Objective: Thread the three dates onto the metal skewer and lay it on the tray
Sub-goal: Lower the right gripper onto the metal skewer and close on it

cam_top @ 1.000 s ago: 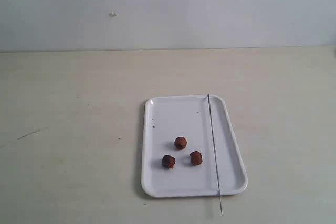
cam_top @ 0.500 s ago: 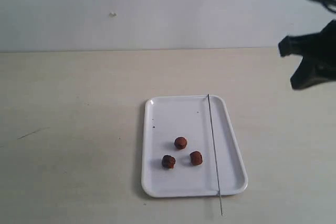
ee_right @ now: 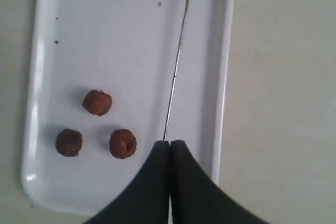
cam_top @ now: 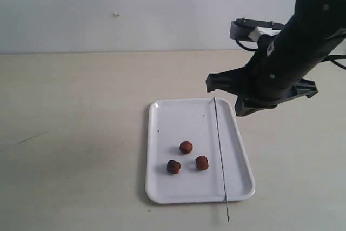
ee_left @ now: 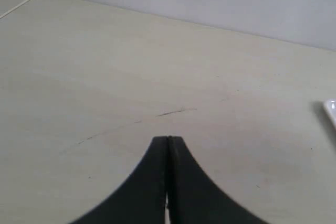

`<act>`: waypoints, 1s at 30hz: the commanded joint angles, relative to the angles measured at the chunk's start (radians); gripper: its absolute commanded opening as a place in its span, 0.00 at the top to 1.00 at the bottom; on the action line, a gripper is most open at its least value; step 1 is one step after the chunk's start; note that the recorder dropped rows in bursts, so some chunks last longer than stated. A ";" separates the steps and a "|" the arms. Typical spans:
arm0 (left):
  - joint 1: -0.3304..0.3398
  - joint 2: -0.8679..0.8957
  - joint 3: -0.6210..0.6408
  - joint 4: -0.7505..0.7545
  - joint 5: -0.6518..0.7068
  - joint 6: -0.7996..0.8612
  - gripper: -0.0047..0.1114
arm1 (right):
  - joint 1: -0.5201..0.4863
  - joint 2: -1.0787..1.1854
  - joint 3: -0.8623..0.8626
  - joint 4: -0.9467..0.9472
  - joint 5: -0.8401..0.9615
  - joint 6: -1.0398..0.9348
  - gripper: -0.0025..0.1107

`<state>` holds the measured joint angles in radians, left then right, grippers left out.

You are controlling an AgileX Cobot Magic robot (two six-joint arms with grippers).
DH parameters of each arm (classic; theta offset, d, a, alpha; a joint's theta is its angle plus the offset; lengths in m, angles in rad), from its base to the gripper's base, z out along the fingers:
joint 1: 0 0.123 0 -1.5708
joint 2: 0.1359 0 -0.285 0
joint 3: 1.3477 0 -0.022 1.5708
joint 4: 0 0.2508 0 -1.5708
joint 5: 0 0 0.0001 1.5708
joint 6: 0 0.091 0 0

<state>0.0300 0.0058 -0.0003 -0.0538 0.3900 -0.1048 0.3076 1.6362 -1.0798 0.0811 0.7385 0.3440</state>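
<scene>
The three dates (ee_right: 97, 102) (ee_right: 69, 142) (ee_right: 123, 144) lie loose in a small cluster on the white tray (ee_right: 105, 35), near one another but not touching. None is threaded. The metal skewer (ee_right: 177, 61) lies bare just beside them, running lengthwise along the tray's right side. In the exterior view its far tip sits at the far rim and its near end juts past the near rim over the table (cam_top: 81, 133).

My right gripper (ee_right: 169, 142) hovers above the tray with its fingers pressed together and nothing between them, lined up almost along the skewer. My left gripper (ee_left: 168, 139) is likewise closed and empty. It sits well above bare tabletop well to the left, with only a sliver of the tray at the edge of its view.

I judge this to be the very start, the approach to pick up the skewer. Next I need to spread my right fingers, drop over the rod and close across it. It is thin and lies on glossy ware, so it may roll or slip. The overhanging end, propped on the rim, looks like the easier place to grip.

The nearest date sits close to the skewer, so I should come straight down rather than sweep in sideways. There is plenty of open table on every side of the tray, and the low rim is the only edge I could catch.
</scene>
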 commanded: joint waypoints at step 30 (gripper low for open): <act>0.004 -0.006 0.000 -0.002 -0.010 -0.007 0.96 | 0.076 0.302 -0.006 -0.055 -0.116 0.157 0.74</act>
<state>0.0300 0.0058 -0.0003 -0.0538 0.3900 -0.1048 0.3829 1.9326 -1.0798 0.0315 0.6489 0.4898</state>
